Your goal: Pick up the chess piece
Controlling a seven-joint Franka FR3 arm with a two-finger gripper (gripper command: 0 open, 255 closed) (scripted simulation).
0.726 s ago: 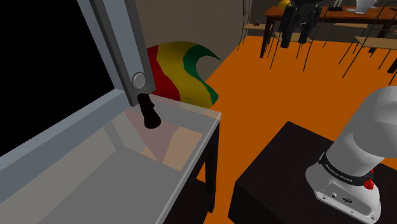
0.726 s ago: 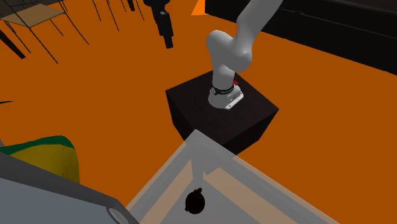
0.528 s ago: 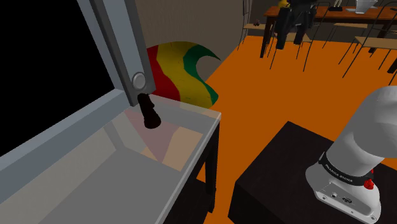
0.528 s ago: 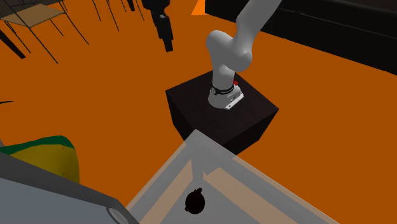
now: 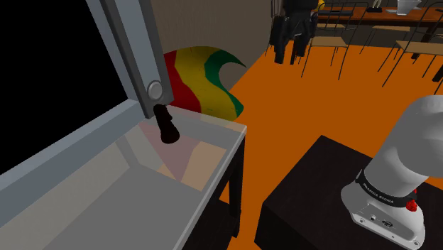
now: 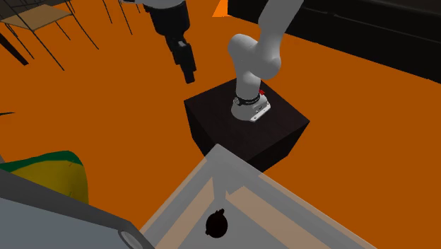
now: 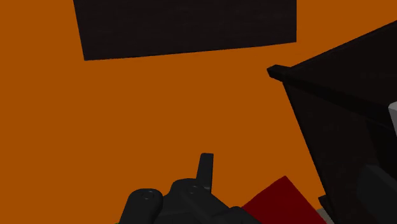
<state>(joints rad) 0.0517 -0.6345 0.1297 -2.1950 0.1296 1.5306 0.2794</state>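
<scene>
Shoulder view, rounded black chess piece (image 5: 167,127) on glossy grey table (image 5: 221,135), tool (image 5: 288,51) (opening unclear).

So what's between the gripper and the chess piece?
Second exterior view: from the gripper to the chess piece lie orange floor, the stand corner and the table edge.

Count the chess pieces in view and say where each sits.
1. The black chess piece stands on the grey translucent tabletop, close beside the foot of the grey frame post. Others could be hidden behind that frame.
</scene>
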